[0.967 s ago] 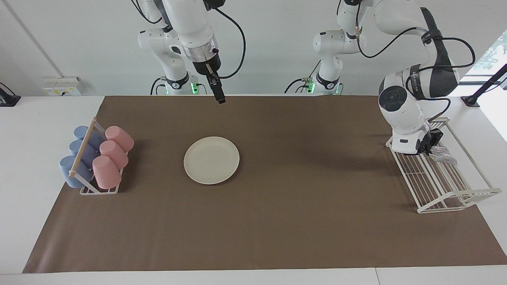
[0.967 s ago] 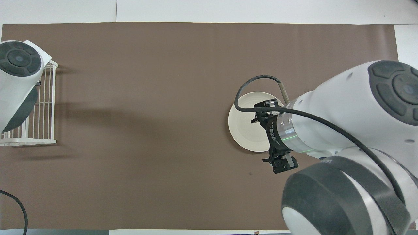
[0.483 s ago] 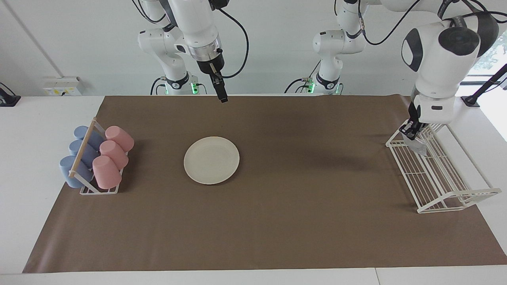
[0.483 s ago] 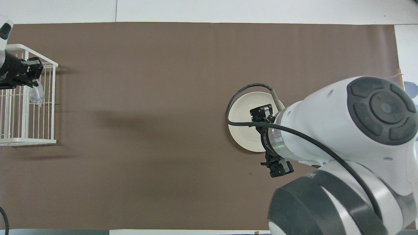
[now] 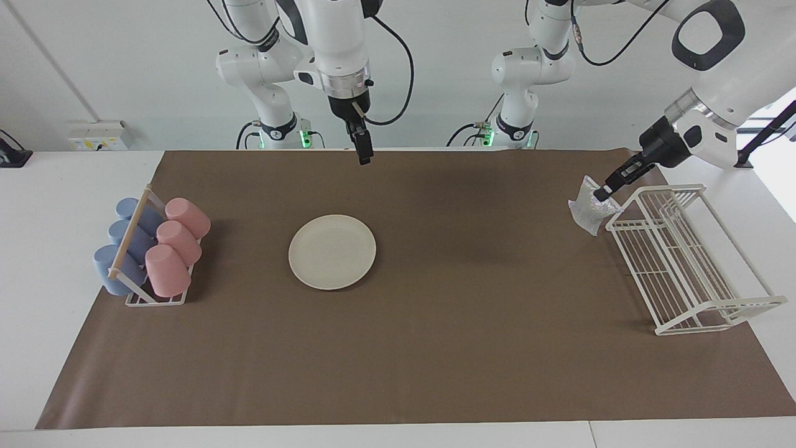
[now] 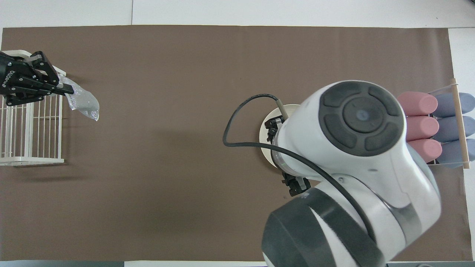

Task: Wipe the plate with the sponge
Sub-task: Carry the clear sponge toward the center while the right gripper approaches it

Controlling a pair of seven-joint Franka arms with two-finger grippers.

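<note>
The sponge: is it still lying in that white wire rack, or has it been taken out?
Out. The sponge hangs in the air from the shut left gripper, beside the white wire rack and over the brown mat.

A white table carries a brown mat that covers most of its top. On the mat lie the plate, near the middle, a cup rack toward the right arm's end, and a white wire rack toward the left arm's end, which seems to overhang the mat's edge.
</note>
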